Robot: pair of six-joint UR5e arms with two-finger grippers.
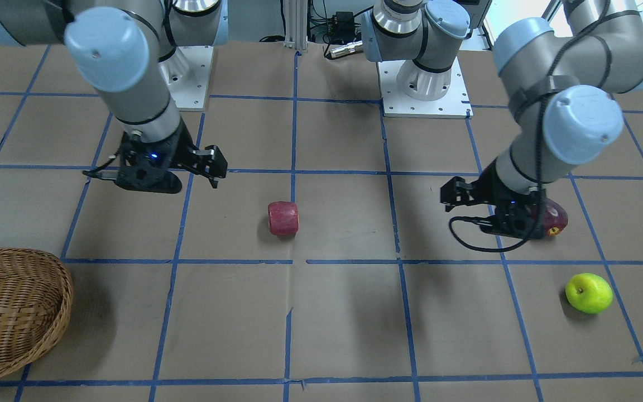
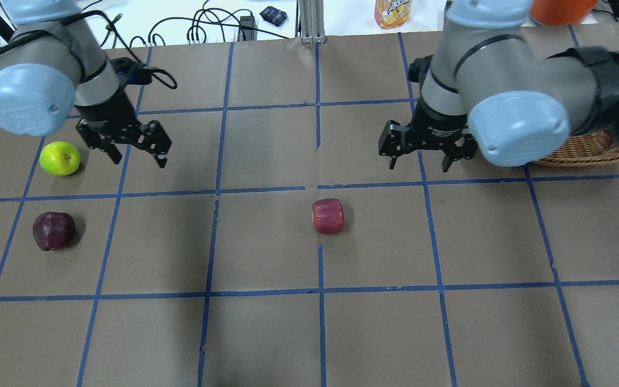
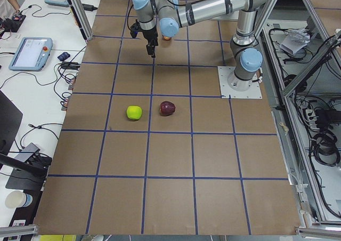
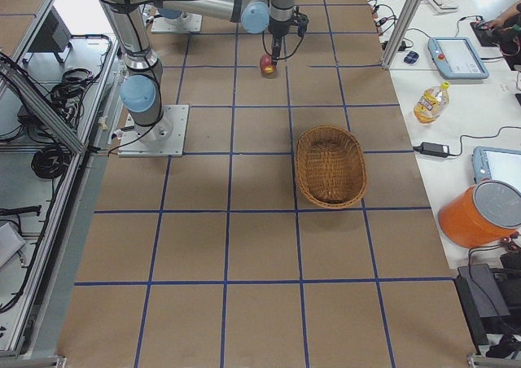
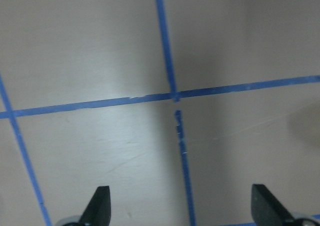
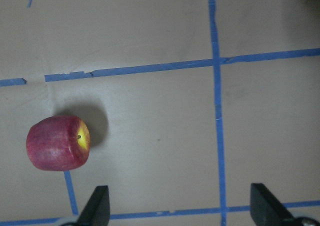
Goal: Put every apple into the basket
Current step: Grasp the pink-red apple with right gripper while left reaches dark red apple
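A red apple with a yellowish patch (image 2: 328, 216) lies near the table's middle; it also shows in the right wrist view (image 6: 58, 143), off to the left of the open fingers. A yellow-green apple (image 2: 59, 158) and a dark maroon apple (image 2: 53, 230) lie at the robot's left. The wicker basket (image 2: 583, 148) stands at the robot's right, partly hidden by the right arm; all of it shows in the exterior right view (image 4: 301, 160), and it holds nothing. My left gripper (image 2: 138, 160) is open and empty, just right of the green apple. My right gripper (image 2: 418, 164) is open and empty, beyond the red apple.
Brown paper with a blue tape grid (image 2: 317, 188) covers the table. A drink bottle (image 2: 393, 12) and cables lie past the far edge. An orange bucket (image 4: 480, 213) and a teach pendant (image 4: 456, 54) stand on a side bench. The arm bases (image 1: 425, 95) are at the robot's edge.
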